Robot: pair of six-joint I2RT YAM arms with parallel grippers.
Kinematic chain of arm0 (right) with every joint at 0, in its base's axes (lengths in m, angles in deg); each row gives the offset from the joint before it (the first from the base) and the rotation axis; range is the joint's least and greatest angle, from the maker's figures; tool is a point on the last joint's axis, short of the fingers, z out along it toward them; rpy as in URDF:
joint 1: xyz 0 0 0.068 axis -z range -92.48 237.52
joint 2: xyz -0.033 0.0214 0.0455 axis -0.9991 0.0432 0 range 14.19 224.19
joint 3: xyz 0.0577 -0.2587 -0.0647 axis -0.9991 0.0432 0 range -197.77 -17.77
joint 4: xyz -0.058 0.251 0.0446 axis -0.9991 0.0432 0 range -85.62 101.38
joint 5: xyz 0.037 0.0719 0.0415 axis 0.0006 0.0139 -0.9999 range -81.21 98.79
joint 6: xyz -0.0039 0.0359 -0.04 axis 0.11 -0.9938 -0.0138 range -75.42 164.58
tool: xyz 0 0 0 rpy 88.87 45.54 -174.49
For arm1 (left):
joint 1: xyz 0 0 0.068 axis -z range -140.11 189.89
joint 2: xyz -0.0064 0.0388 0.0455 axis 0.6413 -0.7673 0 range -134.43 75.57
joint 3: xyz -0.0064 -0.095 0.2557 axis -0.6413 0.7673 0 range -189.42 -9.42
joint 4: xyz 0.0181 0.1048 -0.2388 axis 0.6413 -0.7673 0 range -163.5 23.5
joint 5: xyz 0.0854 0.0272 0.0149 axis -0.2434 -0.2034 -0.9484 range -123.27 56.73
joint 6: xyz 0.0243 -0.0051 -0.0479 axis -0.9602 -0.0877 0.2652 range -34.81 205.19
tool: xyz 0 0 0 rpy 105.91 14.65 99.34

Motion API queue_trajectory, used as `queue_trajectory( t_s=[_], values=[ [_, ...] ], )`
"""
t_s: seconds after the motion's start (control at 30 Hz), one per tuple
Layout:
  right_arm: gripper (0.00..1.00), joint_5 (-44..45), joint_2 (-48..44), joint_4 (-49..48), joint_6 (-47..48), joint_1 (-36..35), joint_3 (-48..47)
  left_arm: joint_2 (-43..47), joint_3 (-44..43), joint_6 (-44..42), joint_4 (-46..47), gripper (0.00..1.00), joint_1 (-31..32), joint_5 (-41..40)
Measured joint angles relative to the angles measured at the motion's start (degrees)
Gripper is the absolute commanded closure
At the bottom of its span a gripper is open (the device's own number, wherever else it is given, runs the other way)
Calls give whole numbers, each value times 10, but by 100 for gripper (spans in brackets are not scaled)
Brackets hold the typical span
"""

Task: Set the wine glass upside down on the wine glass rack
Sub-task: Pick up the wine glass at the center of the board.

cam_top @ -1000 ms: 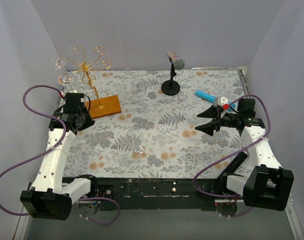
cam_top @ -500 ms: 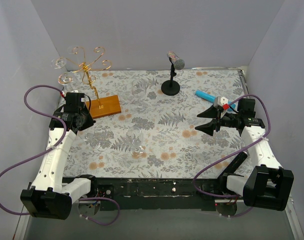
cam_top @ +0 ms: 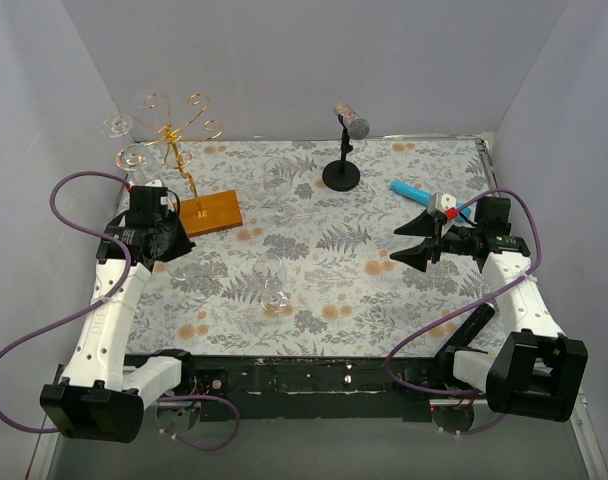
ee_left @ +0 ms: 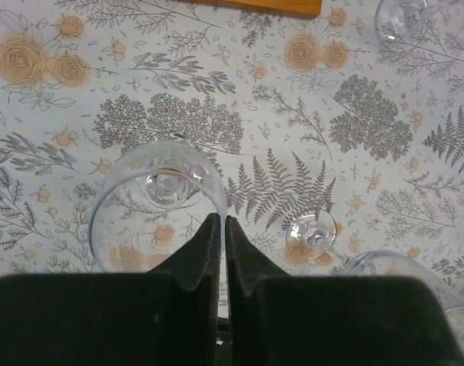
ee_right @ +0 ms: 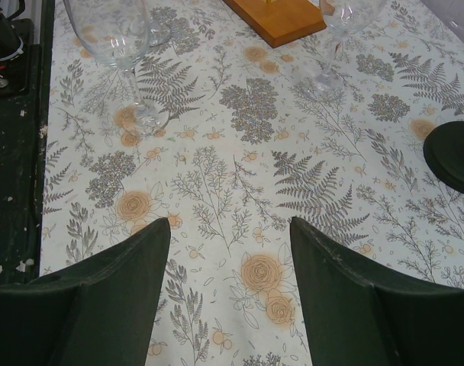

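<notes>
The wine glass rack (cam_top: 174, 130) is a gold wire stand on an orange-brown wooden base (cam_top: 210, 212) at the back left; two clear glasses hang from its left arms. My left gripper (cam_top: 167, 248) is just in front of the base. In the left wrist view its jaws (ee_left: 221, 223) are shut on the rim of a clear wine glass (ee_left: 156, 191), seen from above over the floral cloth. My right gripper (cam_top: 409, 243) is open and empty at the right; the right wrist view shows only cloth between its fingers (ee_right: 230, 229).
A second wine glass (cam_top: 274, 280) stands mid-table, also in the left wrist view (ee_left: 312, 229) and the right wrist view (ee_right: 117, 38). A third glass (cam_top: 279, 175) stands further back. A black microphone stand (cam_top: 342, 175) and a blue object (cam_top: 412, 190) are at the back right.
My left gripper has shifted slightly toward the near right, and has closed on the glass rim. The right arm has not moved.
</notes>
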Motion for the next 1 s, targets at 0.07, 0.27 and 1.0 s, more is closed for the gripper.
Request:
queue_trajectory(
  t_s=[0.07,0.27,1.0],
  values=[
    [28,0,0,0,0,0,0,2,0,-1,4,100,0,15],
    [28,0,0,0,0,0,0,2,-7,-5,14,100,0,63],
    [28,0,0,0,0,0,0,-6,-23,14,77,100,35,127]
  ],
)
